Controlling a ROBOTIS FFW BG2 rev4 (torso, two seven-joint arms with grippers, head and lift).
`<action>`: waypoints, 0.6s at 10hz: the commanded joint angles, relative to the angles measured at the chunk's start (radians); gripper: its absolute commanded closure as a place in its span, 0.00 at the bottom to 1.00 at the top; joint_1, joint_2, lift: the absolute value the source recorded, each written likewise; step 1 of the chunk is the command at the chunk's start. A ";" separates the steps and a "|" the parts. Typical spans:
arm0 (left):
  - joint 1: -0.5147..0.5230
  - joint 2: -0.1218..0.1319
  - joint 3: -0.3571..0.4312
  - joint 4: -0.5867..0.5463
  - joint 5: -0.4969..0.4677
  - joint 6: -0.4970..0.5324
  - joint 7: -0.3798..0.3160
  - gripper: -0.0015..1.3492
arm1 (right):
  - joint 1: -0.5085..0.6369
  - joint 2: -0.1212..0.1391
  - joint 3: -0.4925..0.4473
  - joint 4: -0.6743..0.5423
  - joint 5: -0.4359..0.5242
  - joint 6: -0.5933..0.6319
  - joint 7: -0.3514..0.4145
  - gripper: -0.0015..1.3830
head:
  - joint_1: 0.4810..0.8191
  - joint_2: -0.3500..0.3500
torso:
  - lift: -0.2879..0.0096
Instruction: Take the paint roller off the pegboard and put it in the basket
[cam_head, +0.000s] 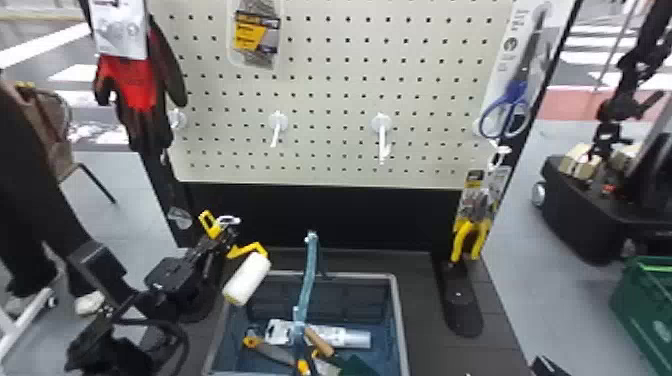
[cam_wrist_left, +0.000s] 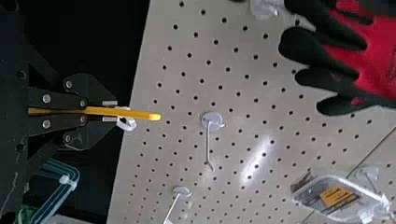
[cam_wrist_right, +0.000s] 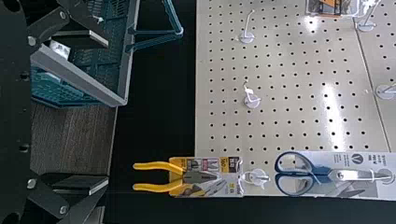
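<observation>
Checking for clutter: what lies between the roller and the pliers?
In the head view, the basket's raised handle stands between the roller and pliers.

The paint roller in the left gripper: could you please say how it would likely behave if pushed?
The white sleeve is a round cylinder, so it would probably spin when brushed. The bent yellow frame looks rigid, so likely stiff. The sleeve sits off to one side of the left gripper, so a push might twist everything.
</observation>
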 joint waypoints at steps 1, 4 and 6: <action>0.042 -0.025 -0.003 -0.012 0.042 -0.014 0.047 0.90 | 0.000 0.000 0.000 0.000 0.000 0.000 0.000 0.18 | 0.20 0.50 | 0.63; 0.113 -0.056 -0.033 -0.015 0.131 -0.037 0.163 0.90 | 0.000 -0.002 0.000 -0.003 -0.002 0.000 0.000 0.18 | 0.20 0.50 | 0.63; 0.113 -0.053 -0.083 -0.007 0.157 -0.029 0.180 0.90 | 0.000 -0.002 0.000 -0.003 -0.002 0.000 0.000 0.18 | 0.20 0.50 | 0.63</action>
